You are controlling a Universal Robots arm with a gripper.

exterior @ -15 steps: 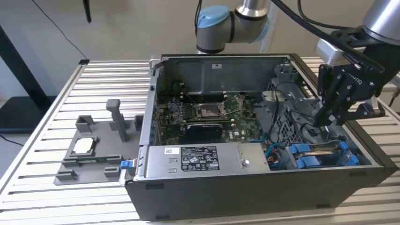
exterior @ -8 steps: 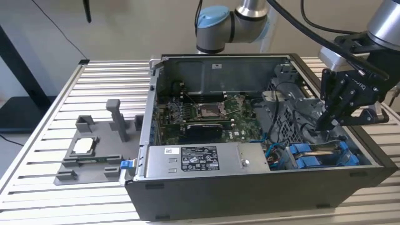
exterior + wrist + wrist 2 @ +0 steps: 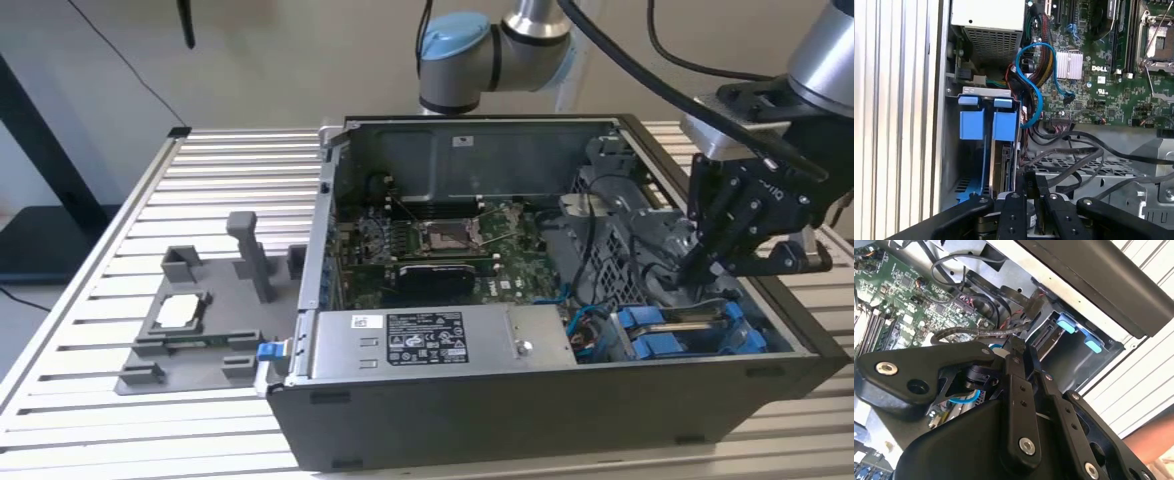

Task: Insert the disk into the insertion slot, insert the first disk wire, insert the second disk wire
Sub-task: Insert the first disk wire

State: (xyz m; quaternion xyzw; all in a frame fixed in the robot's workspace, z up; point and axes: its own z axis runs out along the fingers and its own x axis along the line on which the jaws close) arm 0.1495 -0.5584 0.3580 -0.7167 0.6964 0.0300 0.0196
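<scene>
- Tool point(image 3: 1035, 184) down inside the open computer case point(image 3: 561, 410), at the drive-cage end; fingers point(image 3: 1028, 186) drawn close together with a thin gap; cannot tell if anything is pinched between them.
- Disk point(image 3: 1005, 125) in its blue carrier, seated in the insertion slot point(image 3: 985, 91) just ahead of the tool tips, blue end tab facing out.
- 2nd blue carrier point(image 3: 971, 125) beside the disk with a gap between them, farther from the tool's line.
- Black wires point(image 3: 1074, 160) loop over the perforated metal right beside the tool; in the second wrist view 1 braided wire passes at the fingertips.
- Blue cable point(image 3: 1035, 95) curls past the disk, beyond the tool, loose end hanging over the motherboard point(image 3: 1104, 75).
- Power-supply box point(image 3: 991, 30) farther off than the disk, same side of the case.
- Grey fixture point(image 3: 200, 320) on the slatted tabletop point(image 3: 227, 170), outside the case, well apart from the tool.
</scene>
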